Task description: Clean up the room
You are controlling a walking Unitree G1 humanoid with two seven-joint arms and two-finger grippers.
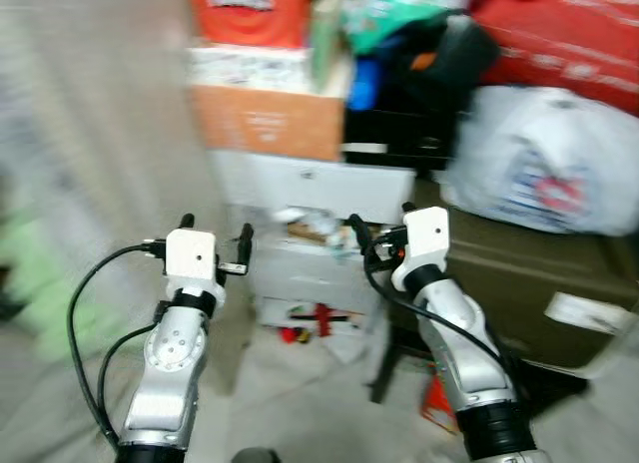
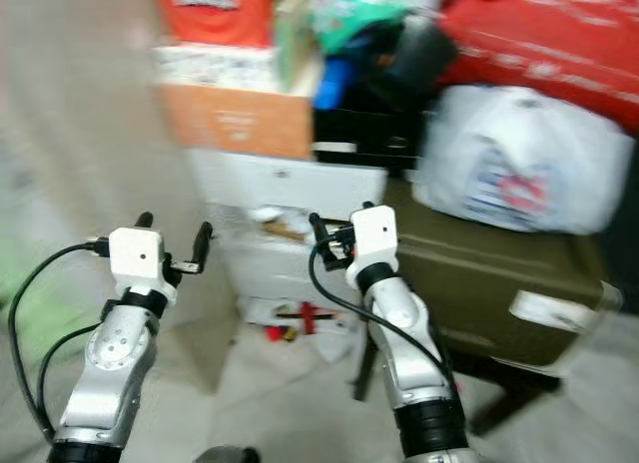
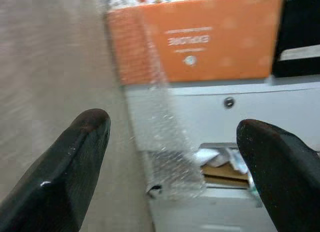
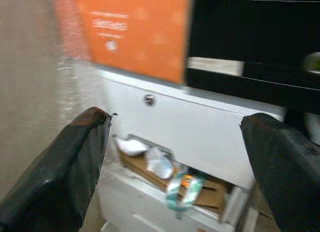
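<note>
Clutter (image 1: 315, 227) pokes out of a half-open drawer in the white drawers (image 1: 315, 189), low in a big messy stack. It looks stuffed in, so the drawer can't close. On top sits an orange box (image 1: 268, 120); its white print reads "EXPLORE". A white bag (image 1: 544, 159) with blurry writing rests on a green trunk (image 1: 519, 273). More bits (image 1: 305, 323) lie on the floor below. The left gripper (image 1: 213, 241) and right gripper (image 1: 379, 233) are both spread wide, holding nothing, raised toward the drawer, I think ready to pick.
</note>
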